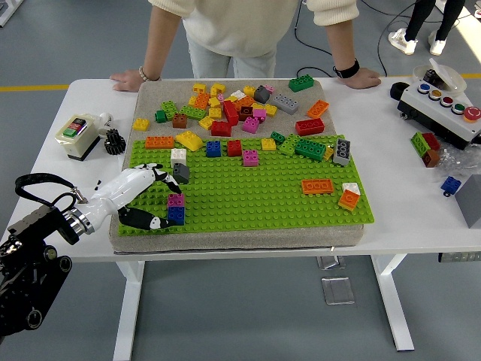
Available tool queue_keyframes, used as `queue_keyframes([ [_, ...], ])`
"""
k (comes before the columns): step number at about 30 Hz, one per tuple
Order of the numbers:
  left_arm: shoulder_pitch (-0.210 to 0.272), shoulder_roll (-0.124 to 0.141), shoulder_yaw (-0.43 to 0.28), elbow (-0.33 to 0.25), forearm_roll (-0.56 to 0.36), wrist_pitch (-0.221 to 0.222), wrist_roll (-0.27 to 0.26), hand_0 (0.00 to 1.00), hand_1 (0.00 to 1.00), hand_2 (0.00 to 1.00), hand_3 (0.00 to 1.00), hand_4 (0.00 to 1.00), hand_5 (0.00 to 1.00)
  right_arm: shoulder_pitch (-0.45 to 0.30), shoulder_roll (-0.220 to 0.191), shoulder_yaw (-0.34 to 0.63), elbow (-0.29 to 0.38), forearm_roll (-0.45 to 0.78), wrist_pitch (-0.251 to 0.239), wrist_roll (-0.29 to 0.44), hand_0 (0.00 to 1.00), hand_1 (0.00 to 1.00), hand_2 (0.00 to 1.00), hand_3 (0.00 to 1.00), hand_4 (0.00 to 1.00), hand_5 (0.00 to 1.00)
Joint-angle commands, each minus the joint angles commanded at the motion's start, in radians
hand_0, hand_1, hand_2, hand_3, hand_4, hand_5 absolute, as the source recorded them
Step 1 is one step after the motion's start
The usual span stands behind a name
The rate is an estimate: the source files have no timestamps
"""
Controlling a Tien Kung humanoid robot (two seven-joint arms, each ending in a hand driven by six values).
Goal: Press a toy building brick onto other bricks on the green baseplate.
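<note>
A magenta brick (176,200) is already seated beside a blue brick (176,215) near the green baseplate (255,195) front-left corner; the left hand (139,197) is held open around these bricks, fingertips apart; final pressing and release are judged outstanding.

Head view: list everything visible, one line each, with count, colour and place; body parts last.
green baseplate: one, green, on the grey mat.
grey mat: one, grey, table centre.
magenta and blue bricks: one each, side by side, baseplate's near-left corner, between the hand's fingers.
loose bricks: many, mixed colours, mat's far part and the baseplate's far edge.
orange bricks: two, baseplate's right side.
switch box: one, beige, table left.
button box: one, white with coloured buttons, table right.
white table: one.
person's hands: two, flat on the far edge.
left hand: white, at the magenta and blue bricks; the right is out of view.
</note>
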Motion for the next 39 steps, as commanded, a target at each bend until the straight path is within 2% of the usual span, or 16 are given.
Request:
queue_keyframes([
  [6, 0.019, 0.013, -0.011, -0.037, 0.000, -0.016, -0.003, 0.913, 0.741, 0.643, 0.578, 0.983, 0.207, 0.001, 0.000, 0.001, 0.000, -0.001, 0.001, 0.003, 0.731, 0.659, 0.706, 0.590, 0.916, 0.497],
  [7, 0.022, 0.014, -0.012, -0.039, -0.001, -0.019, -0.003, 0.939, 0.778, 0.740, 0.567, 0.998, 0.463, 0.000, 0.000, 0.001, 0.000, -0.001, 0.001, 0.003, 0.733, 0.659, 0.706, 0.590, 0.916, 0.498],
  [12, 0.038, 0.018, -0.021, -0.041, -0.013, -0.046, -0.002, 0.939, 0.778, 0.740, 0.567, 0.998, 0.463, 0.001, 0.000, 0.003, 0.000, -0.001, 0.002, 0.004, 0.733, 0.659, 0.706, 0.590, 0.916, 0.498],
  [13, 0.039, 0.018, -0.021, -0.041, -0.012, -0.048, -0.002, 0.978, 0.818, 0.789, 0.581, 0.998, 0.611, 0.001, 0.000, 0.003, 0.000, -0.001, 0.002, 0.004, 0.733, 0.659, 0.706, 0.591, 0.916, 0.498],
  [18, 0.045, 0.018, -0.023, -0.035, 0.000, -0.072, 0.002, 0.978, 0.818, 0.789, 0.581, 0.998, 0.611, 0.001, -0.001, 0.006, 0.000, -0.002, 0.002, 0.001, 0.733, 0.659, 0.706, 0.591, 0.916, 0.498],
  [19, 0.046, 0.017, -0.022, -0.034, 0.000, -0.075, 0.003, 0.998, 0.867, 0.839, 0.596, 0.998, 0.706, 0.001, -0.001, 0.006, 0.000, -0.002, 0.002, 0.001, 0.733, 0.658, 0.706, 0.590, 0.916, 0.499],
  [24, 0.047, 0.014, -0.021, -0.022, 0.000, -0.085, 0.005, 0.998, 0.867, 0.839, 0.596, 0.998, 0.706, 0.003, -0.001, 0.007, 0.000, -0.001, 0.001, 0.000, 0.733, 0.658, 0.706, 0.590, 0.916, 0.499],
  [26, 0.047, 0.014, -0.020, -0.019, 0.000, -0.085, 0.005, 0.998, 0.883, 0.853, 0.601, 0.998, 0.738, 0.003, -0.001, 0.008, 0.000, 0.000, 0.000, 0.000, 0.732, 0.658, 0.707, 0.590, 0.916, 0.499],
  [39, 0.056, 0.009, -0.014, -0.025, 0.000, -0.086, 0.008, 0.998, 0.882, 0.856, 0.604, 0.998, 0.766, 0.003, -0.001, 0.009, 0.000, 0.000, 0.001, -0.001, 0.733, 0.658, 0.706, 0.590, 0.916, 0.498],
])
